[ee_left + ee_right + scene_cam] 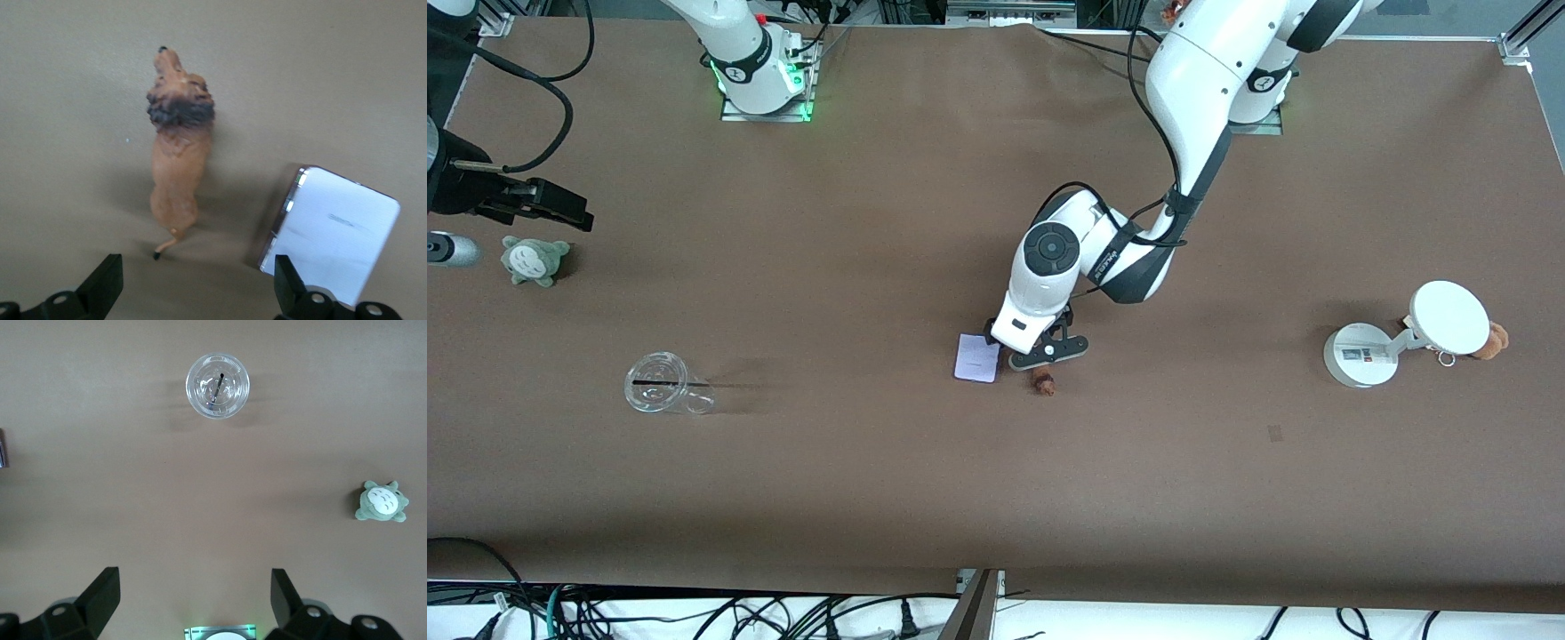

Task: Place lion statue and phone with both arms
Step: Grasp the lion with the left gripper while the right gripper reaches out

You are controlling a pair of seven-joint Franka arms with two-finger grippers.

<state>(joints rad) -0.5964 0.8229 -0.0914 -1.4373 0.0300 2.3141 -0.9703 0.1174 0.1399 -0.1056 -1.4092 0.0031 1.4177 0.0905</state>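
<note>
The small orange-brown lion statue (179,155) with a darker mane lies on the brown surface (871,480), just beside the flat pale lavender phone (977,357), apart from it and toward the left arm's end. The left tool (197,283) hangs over the statue's tail end, fingers spread wide, holding nothing. The right tool (193,600) waits high over the surface, far from the phone toward the right arm's end, spread wide and empty.
</note>
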